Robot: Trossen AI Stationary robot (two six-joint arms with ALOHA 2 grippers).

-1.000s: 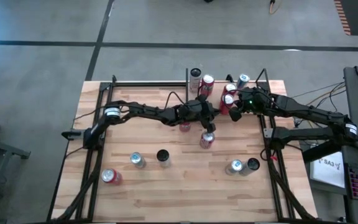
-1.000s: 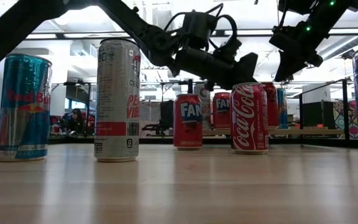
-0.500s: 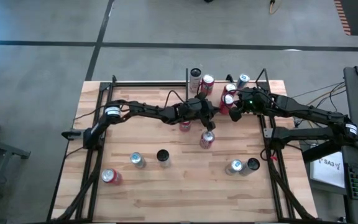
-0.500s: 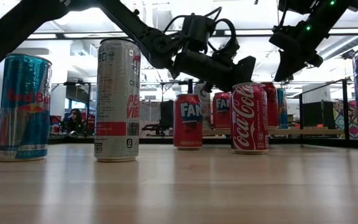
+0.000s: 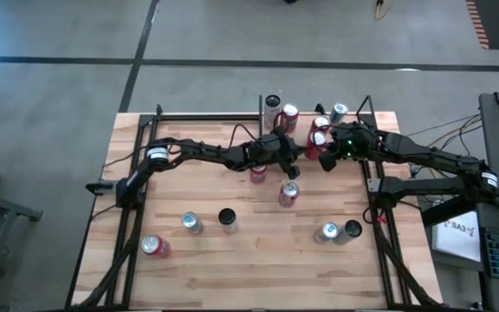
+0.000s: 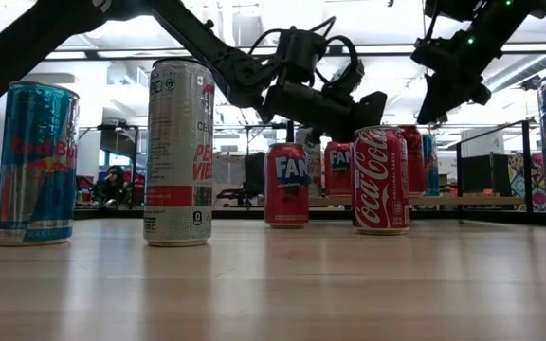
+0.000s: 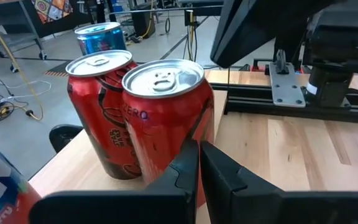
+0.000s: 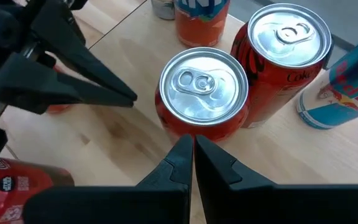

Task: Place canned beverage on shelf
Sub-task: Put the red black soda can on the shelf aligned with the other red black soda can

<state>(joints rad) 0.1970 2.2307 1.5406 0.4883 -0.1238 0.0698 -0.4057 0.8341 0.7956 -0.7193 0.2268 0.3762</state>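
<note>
1. The shelf (image 5: 353, 130) sits at the far right part of the table (image 5: 249, 260): a light-wood board framed by thin black rods and posts. On it stand several cans, among them a red Zero can (image 7: 166, 118) touching a second red can (image 7: 101, 112), with a blue can (image 7: 100, 36) behind them.
2. From above, the shelf's board is largely covered by the right arm and the cans, so its edges are hard to trace. In the low view it shows only as a thin strip behind the nearer cans.
3. The left arm reaches from the table's left side across the middle; the left gripper (image 7: 199, 165) hangs in the air just beside the shelf's cans, fingers pressed together and holding nothing.
4. The right arm comes in from the right edge; the right gripper (image 8: 192, 155) hovers above a red can (image 8: 204, 87) on the shelf, fingers closed on nothing.
5. Loose cans stand on the table: a Coca-Cola can (image 6: 381, 180), a Fanta can (image 6: 287, 185), a tall white can (image 6: 179, 152) and a Red Bull can (image 6: 36, 161).
</note>
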